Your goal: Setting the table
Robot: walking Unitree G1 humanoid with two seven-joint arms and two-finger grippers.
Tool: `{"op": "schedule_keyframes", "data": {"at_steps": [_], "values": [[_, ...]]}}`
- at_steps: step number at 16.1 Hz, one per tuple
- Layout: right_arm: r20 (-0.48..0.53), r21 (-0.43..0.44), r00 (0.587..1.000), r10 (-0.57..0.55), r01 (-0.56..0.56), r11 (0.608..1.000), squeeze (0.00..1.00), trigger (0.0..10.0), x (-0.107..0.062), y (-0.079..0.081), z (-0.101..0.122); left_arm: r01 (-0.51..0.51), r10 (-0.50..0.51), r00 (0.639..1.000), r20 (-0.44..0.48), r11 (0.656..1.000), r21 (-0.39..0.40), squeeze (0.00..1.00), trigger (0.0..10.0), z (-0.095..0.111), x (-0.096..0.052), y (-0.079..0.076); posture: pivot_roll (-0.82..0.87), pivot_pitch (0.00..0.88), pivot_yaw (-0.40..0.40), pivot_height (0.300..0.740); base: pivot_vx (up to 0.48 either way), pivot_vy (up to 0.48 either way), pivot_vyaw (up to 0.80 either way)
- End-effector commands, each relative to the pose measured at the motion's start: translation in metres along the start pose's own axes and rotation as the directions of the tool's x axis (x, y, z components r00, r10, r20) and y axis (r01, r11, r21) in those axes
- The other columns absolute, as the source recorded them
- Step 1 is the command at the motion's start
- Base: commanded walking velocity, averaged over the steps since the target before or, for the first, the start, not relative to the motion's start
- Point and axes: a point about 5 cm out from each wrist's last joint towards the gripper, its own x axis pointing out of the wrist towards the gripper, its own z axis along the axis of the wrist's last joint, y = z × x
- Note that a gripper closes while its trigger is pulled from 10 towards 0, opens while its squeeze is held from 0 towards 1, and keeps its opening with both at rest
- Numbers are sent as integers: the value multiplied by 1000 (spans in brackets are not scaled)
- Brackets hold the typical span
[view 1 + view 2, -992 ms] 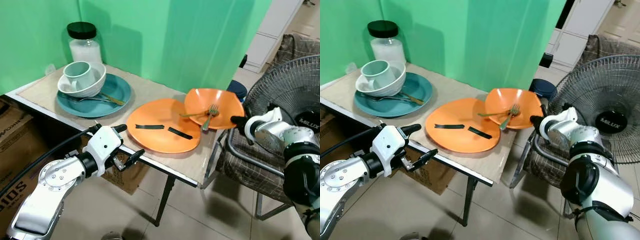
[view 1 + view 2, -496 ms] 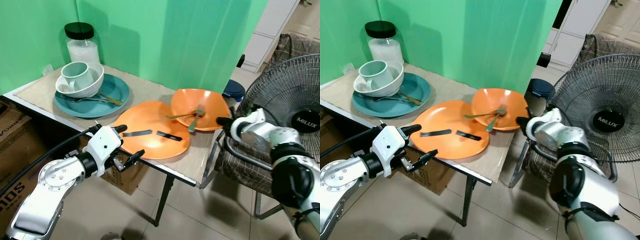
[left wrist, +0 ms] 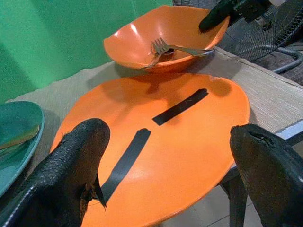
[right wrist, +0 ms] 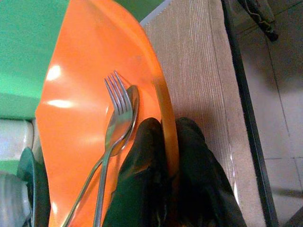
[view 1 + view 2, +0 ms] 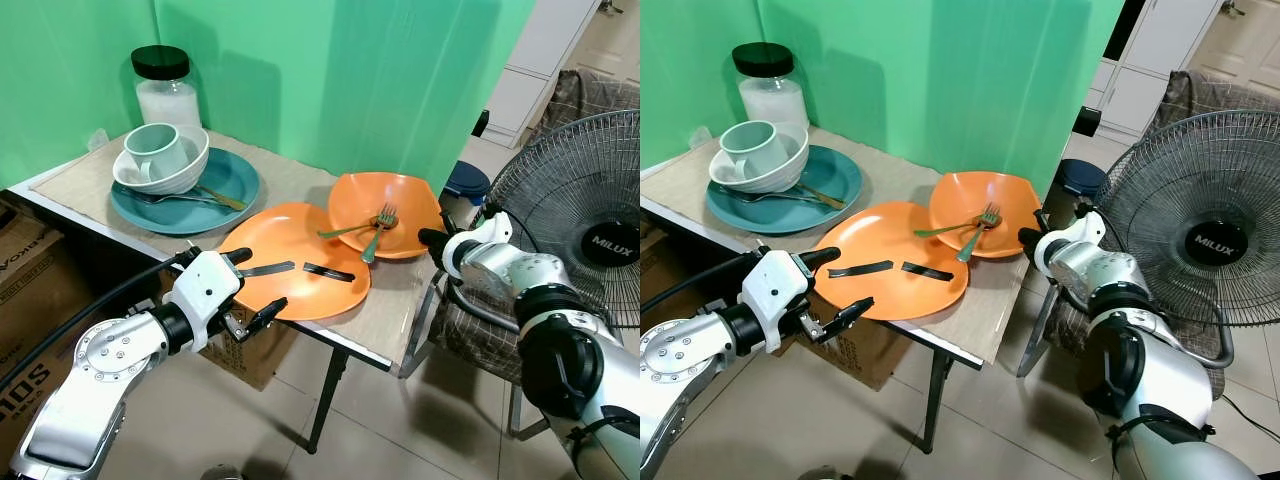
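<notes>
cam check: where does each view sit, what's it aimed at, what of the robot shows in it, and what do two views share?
Left eye, right eye: head stereo pair, looking down at the table; both arms show, left gripper near the orange plate.
Left wrist: along its open fingers at the plate.
Right wrist: along fingers pinching the orange bowl rim.
Both wrist views share the bowl's fork.

Glossy orange plastic bowl (image 5: 385, 200) — shiny metal fork (image 5: 378, 225) — matt woven tabletop (image 5: 300, 180)

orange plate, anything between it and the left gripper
Nothing visible does. The left gripper is open at the table's near edge, its fingers pointing toward the orange plate, with only two black strips lying on it.
</notes>
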Motion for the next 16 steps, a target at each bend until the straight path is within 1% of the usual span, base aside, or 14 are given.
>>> {"op": "schedule_keyframes", "data": {"at_steps": [1, 3, 4, 5, 6, 9, 11, 12, 13, 14, 16], "values": [[4, 35, 1000, 1, -2, 999, 0, 10000, 2, 9, 0, -5, 5, 1000, 8, 1000, 16, 0, 10000, 3, 1, 2, 114, 0, -116, 740, 0, 0, 0], [3, 80, 1000, -1, 0, 997, 0, 10000, 3, 12, -3, -5, 5, 1000, 8, 1000, 18, 0, 10000, 3, 1, 2, 114, 0, -115, 740, 0, 0, 0], [-8, 128, 1000, 8, -7, 992, 165, 10000, 5, 15, -7, -5, 5, 1000, 8, 1000, 18, 0, 10000, 3, 1, 2, 116, 0, -116, 740, 0, 0, 0], [-18, 136, 1000, 12, -10, 991, 949, 10000, 6, 16, -10, -7, 7, 1000, 8, 1000, 18, 0, 10000, 3, 1, 2, 116, 0, -116, 740, 0, 0, 0], [-21, 136, 1000, 14, -11, 991, 1000, 10000, 6, 17, -10, -8, 8, 1000, 8, 1000, 18, 0, 10000, 3, 1, 2, 118, 0, -119, 740, 0, 0, 0], [-17, 152, 1000, 13, -10, 988, 1000, 10000, 5, 15, -8, -12, 12, 1000, 8, 1000, 18, 0, 10000, 3, 1, 3, 116, 0, -117, 740, 0, 0, 0], [3, 167, 1000, 10, -10, 986, 1000, 10000, 2, 11, 0, -12, 12, 1000, 10, 1000, 19, 0, 10000, 3, 1, 3, 115, 0, -116, 740, 0, 0, 0], [27, 162, 1000, -4, 0, 987, 1000, 10000, -2, 5, 10, -11, 11, 1000, 12, 1000, 20, 0, 10000, 4, 1, 4, 115, 0, -116, 740, 0, 0, 0], [40, 155, 999, -3, -3, 988, 1000, 10000, -5, 2, 15, -9, 9, 1000, 13, 1000, 21, 0, 10000, 4, 1, 4, 115, 0, -116, 740, 0, 0, 0], [45, 154, 999, 5, -12, 988, 1000, 10000, -7, 1, 19, -8, 8, 1000, 14, 1000, 21, 0, 10000, 4, 2, 4, 108, 0, -107, 740, 0, 0, 0], [56, 148, 997, 48, -55, 987, 1000, 10000, -15, -3, 32, -4, 4, 1000, 17, 1000, 23, 0, 10000, 5, 3, 5, 104, 0, -101, 740, 0, 0, 0]]}}
